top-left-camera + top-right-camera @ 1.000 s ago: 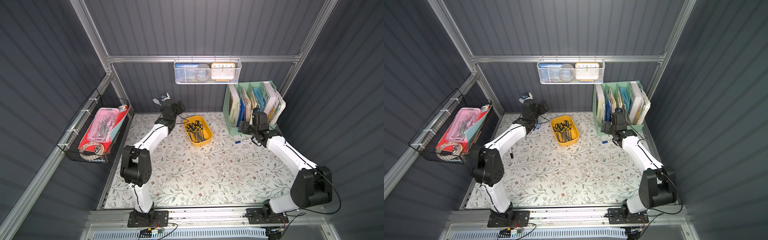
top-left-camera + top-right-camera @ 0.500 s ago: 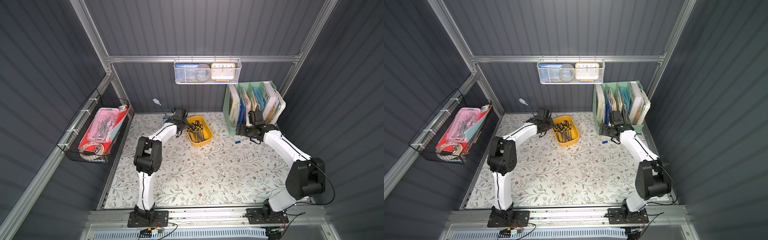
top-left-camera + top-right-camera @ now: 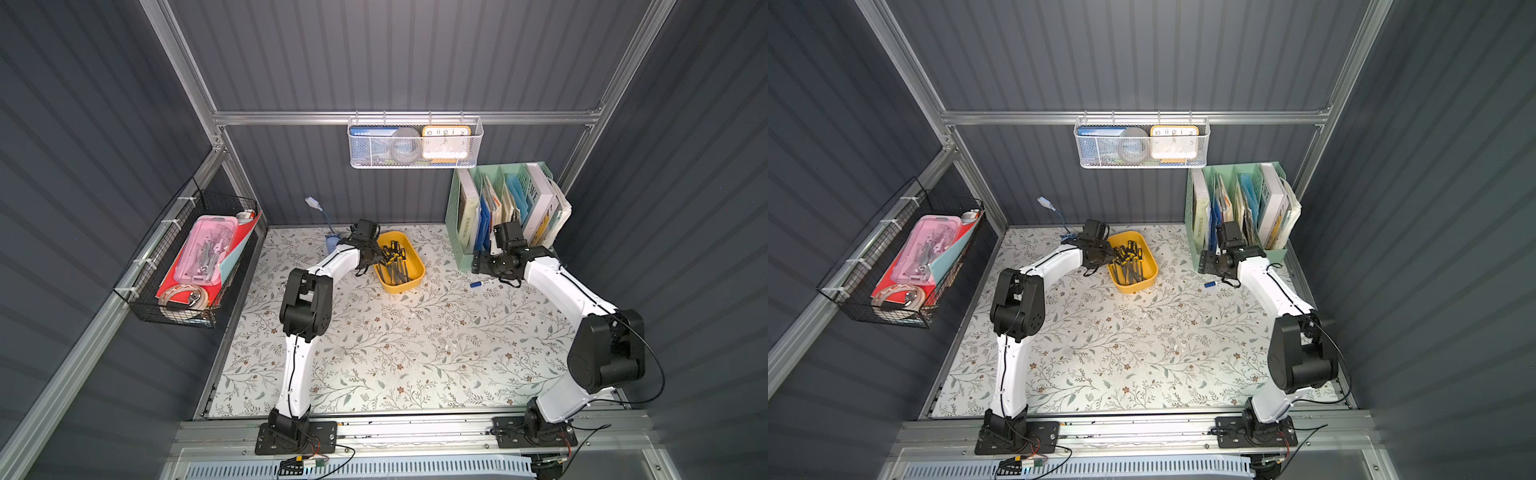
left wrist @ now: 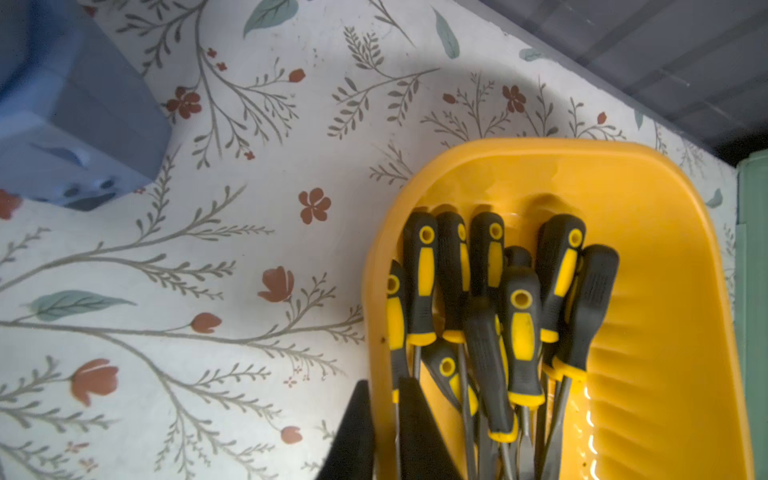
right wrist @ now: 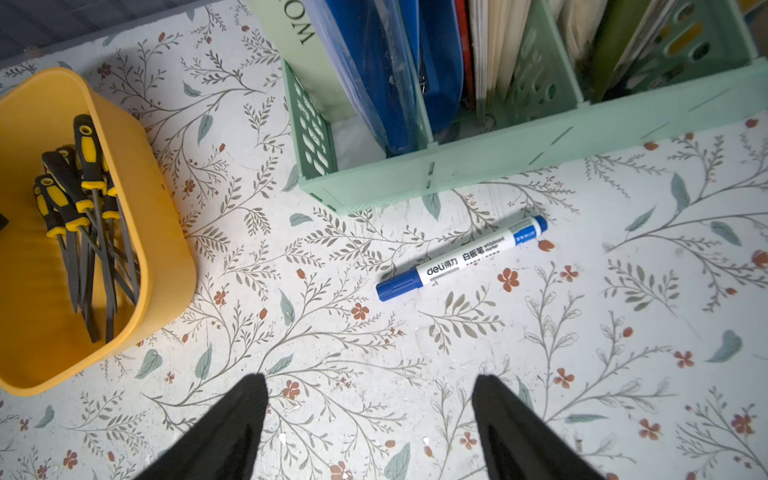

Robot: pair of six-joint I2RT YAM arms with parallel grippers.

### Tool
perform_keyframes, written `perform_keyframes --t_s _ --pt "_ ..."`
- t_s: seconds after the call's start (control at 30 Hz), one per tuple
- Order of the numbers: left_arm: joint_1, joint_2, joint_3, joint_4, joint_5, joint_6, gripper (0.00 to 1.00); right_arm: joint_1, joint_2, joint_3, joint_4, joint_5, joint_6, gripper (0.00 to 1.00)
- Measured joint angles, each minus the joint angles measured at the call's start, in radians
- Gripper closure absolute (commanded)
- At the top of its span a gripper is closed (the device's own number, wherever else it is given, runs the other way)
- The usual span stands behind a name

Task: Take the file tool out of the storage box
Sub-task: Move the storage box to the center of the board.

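The shallow mustard-yellow plastic storage box [image 3: 417, 268], rectangular w/ rounded corners, stands on the floral-patterned counter [image 3: 395, 353] near its back edge, a bit left of the middle. The file tools [image 3: 392, 264] lie inside it. They are thin grey metal files w/ black-and-yellow rubber handles, in a loose bundle. In the left wrist view the file tools [image 4: 490, 311] have all handles toward one short end of the storage box [image 4: 644, 249], and some cross over each other. None of them is out of the box.

The left gripper [image 3: 371, 254] is at the box's left long wall. In the left wrist view the left gripper [image 4: 384, 399] has its black jaws closed nearly together, one finger outside the wall and the other inside. So the wall's rim and the thin shaft of the outermost file are both btw. them. Which of the two is really pinched, I cannot tell.

The right gripper [image 5: 371, 378] hangs over bare counter, well apart from the storage box [image 5: 158, 232]. Its jaws stand wide apart w/ nothing btw. them. The mint-green plastic file organiser [image 5: 540, 153], full of books and folders, fills the back right corner. A blue-and-white whiteboard marker [image 5: 461, 257] lies flat just in front of the organiser, not touching it, and ahead of the right fingertips.

A small blue plastic base [image 4: 75, 124] w/ a thin neck stands near the back edge, just left of the box.
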Motion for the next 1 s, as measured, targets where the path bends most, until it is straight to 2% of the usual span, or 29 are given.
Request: perform_keyframes --t_s 0.27,0.4,0.67,0.8,1.0 --pt "0.0 -0.021 -0.026 -0.028 -0.008 0.023 1.0 0.025 0.0 0.022 -0.031 -0.015 0.007 0.22" --pt "0.002 -0.133 -0.179 -0.033 -0.032 0.058 1.0 0.102 0.006 0.058 -0.043 -0.003 0.017 0.22" --pt "0.016 -0.473 -0.531 -0.075 -0.078 0.164 1.0 0.224 0.04 0.126 -0.056 0.009 0.123 0.23" --pt "0.068 -0.597 -0.646 -0.118 -0.094 0.209 1.0 0.274 0.04 0.127 -0.056 0.031 0.185 0.23" --pt "0.198 -0.645 -0.714 -0.127 -0.13 0.304 1.0 0.348 0.043 0.127 -0.053 0.035 0.264 0.23"
